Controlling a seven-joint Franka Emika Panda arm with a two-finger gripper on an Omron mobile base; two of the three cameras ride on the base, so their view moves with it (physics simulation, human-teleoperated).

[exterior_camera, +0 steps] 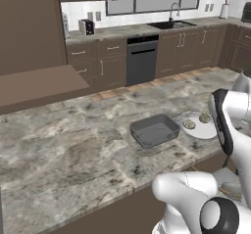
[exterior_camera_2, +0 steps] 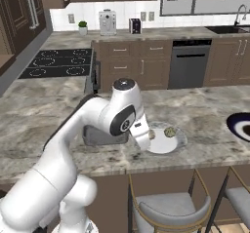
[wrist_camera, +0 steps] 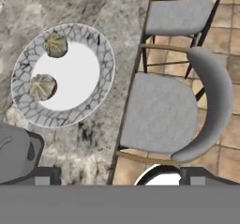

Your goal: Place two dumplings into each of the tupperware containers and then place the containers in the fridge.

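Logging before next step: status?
Gripper above counter edge, apparently empty, jaws unclear. Two dumplings on round plate. Dark grey container empty beside it. Nothing blocking.

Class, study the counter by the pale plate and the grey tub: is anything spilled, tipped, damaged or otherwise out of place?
Nothing stands out. Two dumplings sit whole on the pale plate, none on the counter. The dark grey tub stands level and empty beside the plate. The gripper hangs above the counter's edge, holding nothing.

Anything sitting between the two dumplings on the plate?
No. In the hand view, bare white plate separates the upper dumpling from the lower dumpling; they lie apart, not touching.
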